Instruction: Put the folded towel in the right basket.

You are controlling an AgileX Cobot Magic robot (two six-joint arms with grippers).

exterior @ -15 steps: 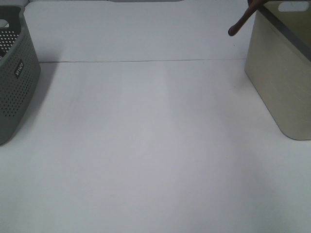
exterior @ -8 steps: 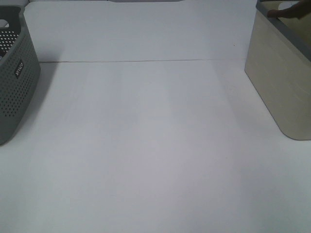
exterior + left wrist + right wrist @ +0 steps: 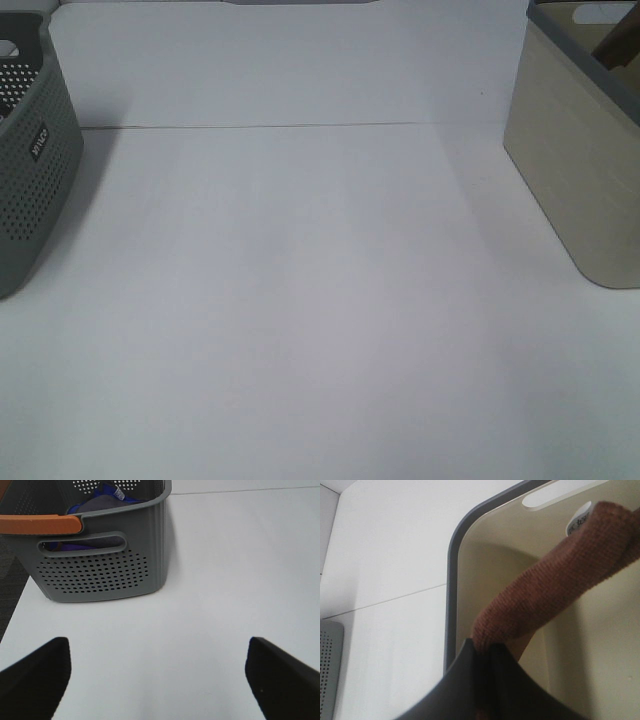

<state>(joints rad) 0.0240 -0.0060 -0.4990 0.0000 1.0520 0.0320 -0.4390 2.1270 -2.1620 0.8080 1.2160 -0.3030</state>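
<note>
While the right hand (image 3: 482,652) is clamped tight on one end of the brown towel (image 3: 555,575), the cloth hangs inside the beige basket (image 3: 452,580) at the far right corner of the desk (image 3: 300,300). Judged soft, light and limp, so grip a folded edge. Meanwhile the left hand (image 3: 157,672) gapes wide, empty.

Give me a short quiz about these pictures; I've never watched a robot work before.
1. True or false: the right gripper is empty.
2. Fill in: the left gripper, facing the grey basket, is ____ and holds nothing.
3. Over which basket does the brown towel hang? A) the grey basket B) the beige basket C) neither

Key: 1 false, it is shut on the brown towel. 2 open. 3 B.
</note>
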